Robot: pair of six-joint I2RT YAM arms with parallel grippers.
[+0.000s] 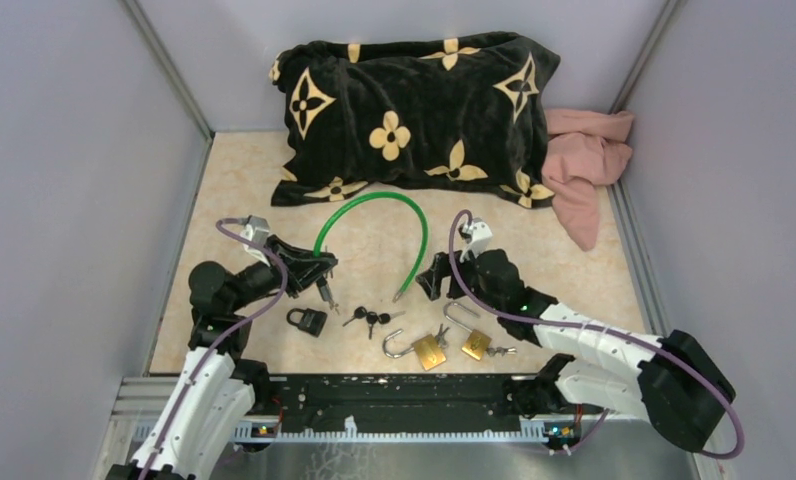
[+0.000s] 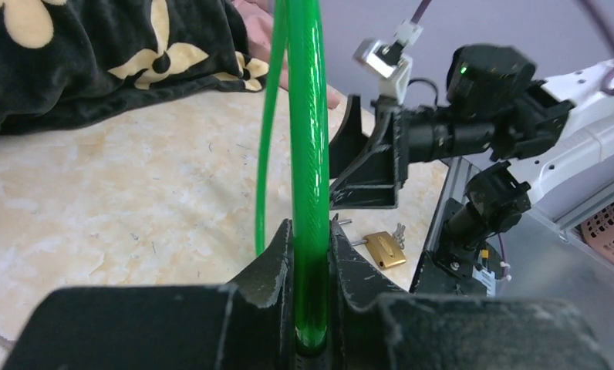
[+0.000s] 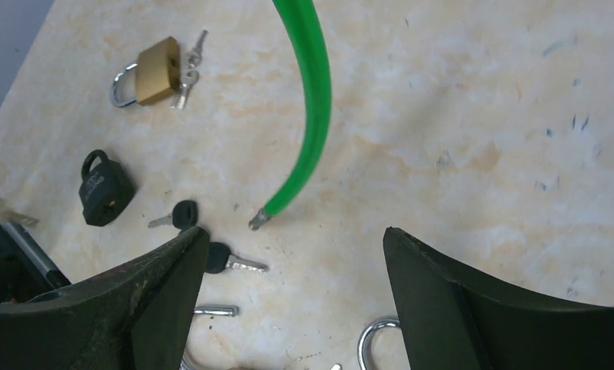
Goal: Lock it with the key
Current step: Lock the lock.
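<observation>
The left claw [image 1: 321,266] is clamped on 1 end of the green cable lock [image 1: 374,199], which arches away from it. The right claw [image 3: 295,235] gapes wide, with the cable's bare tip just ahead of its fingers. 2 black-headed keys [image 1: 372,318] lie beside 1 finger. Something small, maybe a key, hangs below the left claw.

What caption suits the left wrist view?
Left jaws shut on the green cable; right arm and brass padlock beyond.

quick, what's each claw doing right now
left claw: closed on the green cable
right claw: open, holding nothing
</observation>
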